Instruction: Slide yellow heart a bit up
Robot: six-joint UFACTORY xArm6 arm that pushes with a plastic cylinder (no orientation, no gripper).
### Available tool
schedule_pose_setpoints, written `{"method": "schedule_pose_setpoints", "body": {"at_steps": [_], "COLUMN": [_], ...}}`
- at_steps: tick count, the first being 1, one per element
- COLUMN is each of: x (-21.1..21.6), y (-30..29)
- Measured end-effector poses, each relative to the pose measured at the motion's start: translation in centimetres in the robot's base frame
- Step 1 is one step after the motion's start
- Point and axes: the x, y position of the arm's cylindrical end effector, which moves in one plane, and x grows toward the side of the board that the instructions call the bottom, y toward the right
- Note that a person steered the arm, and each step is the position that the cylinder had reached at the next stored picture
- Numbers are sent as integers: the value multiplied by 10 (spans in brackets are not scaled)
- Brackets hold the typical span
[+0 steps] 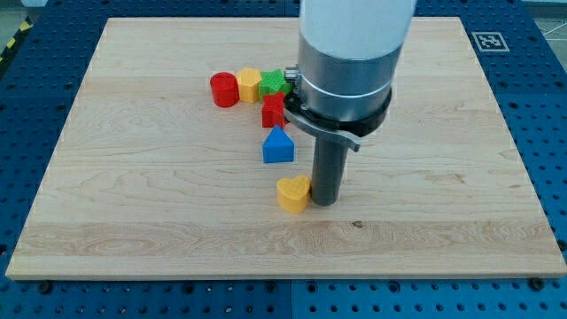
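My tip (326,202) rests on the wooden tabletop (133,177); it is a plain rod, no claw to open or close. The yellow heart (293,193) touches its left side. Above sit a blue house-shaped block (278,145), red block (273,110), green block (274,82), yellow block (249,84) and red cylinder (224,89).

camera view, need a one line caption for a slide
My tip rests just right of the yellow heart on the wooden board, below the blue block.
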Motion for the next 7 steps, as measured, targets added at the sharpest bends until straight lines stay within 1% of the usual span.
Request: {"method": "schedule_pose_setpoints", "body": {"at_steps": [1,2,3,4,5,6,7], "x": [0,24,43,58,60,59,28], "y": [-8,16,11,-10,-28,-32,-32]}}
